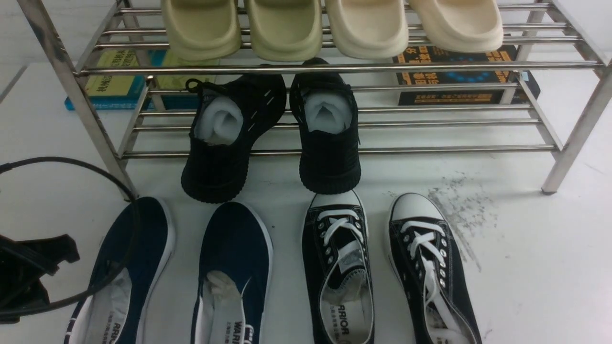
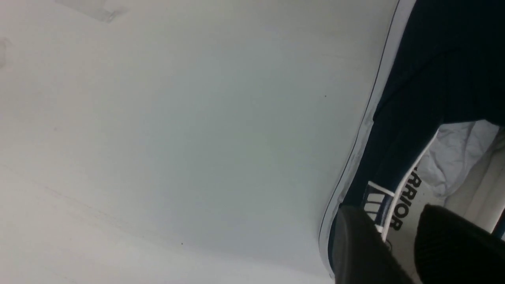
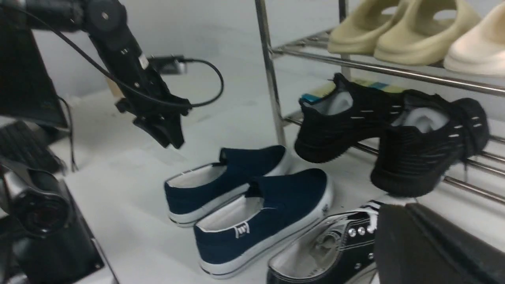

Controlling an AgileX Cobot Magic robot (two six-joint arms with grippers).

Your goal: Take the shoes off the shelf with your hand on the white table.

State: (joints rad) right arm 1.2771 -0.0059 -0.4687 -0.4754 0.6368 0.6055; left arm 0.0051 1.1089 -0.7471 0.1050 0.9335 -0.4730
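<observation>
The blue shoes (image 1: 234,267) are being seen side by side on the counter (image 1: 526,267), just in front of the shelf (image 1: 334,152). The cable (image 1: 67,160) looping from the left arm is hanging clear of them. The left hand (image 3: 167,136) is being held partly spread and empty above one heel. The right hand (image 3: 426,244) is being held pressed together, empty.

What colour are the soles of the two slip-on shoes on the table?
White, on both slip-on shoes; the right wrist view shows it best.
</observation>
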